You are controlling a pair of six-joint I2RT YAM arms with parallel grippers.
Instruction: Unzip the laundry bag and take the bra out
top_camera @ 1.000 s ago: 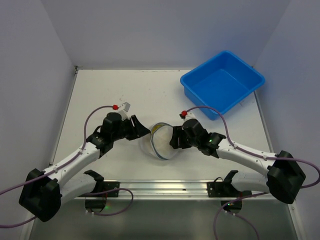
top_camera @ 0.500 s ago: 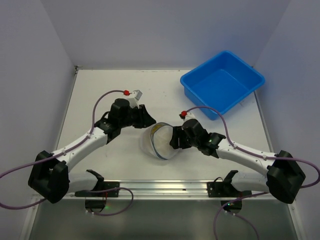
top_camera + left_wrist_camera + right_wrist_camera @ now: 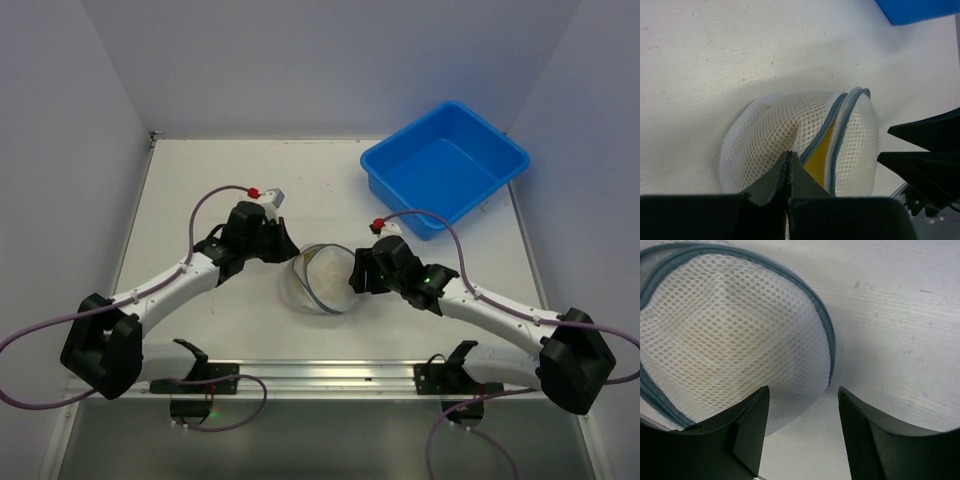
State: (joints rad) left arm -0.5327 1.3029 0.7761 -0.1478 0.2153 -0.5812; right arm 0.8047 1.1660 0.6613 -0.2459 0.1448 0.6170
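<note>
The laundry bag (image 3: 322, 279), a round white mesh pouch with a bluish zipper rim, lies at the table's middle. Its zipper is partly open, and something yellow, the bra (image 3: 818, 159), shows through the gap. My left gripper (image 3: 288, 250) is shut at the bag's upper left. In the left wrist view its tips (image 3: 789, 156) rest against the mesh beside the zipper, with nothing seen between them. My right gripper (image 3: 356, 272) is open at the bag's right side. In the right wrist view (image 3: 802, 412) its jaws stand wide apart just off the bag's rim (image 3: 829, 347).
A blue plastic tub (image 3: 445, 165) stands at the back right, its corner visible in the left wrist view (image 3: 920, 10). The right gripper's fingers (image 3: 930, 132) show beyond the bag there. A metal rail (image 3: 320, 374) runs along the near edge.
The right gripper has drawn slightly right, off the bag. The bag has kept nearly the same height and shape. The left gripper has closed at the bag's upper left.
</note>
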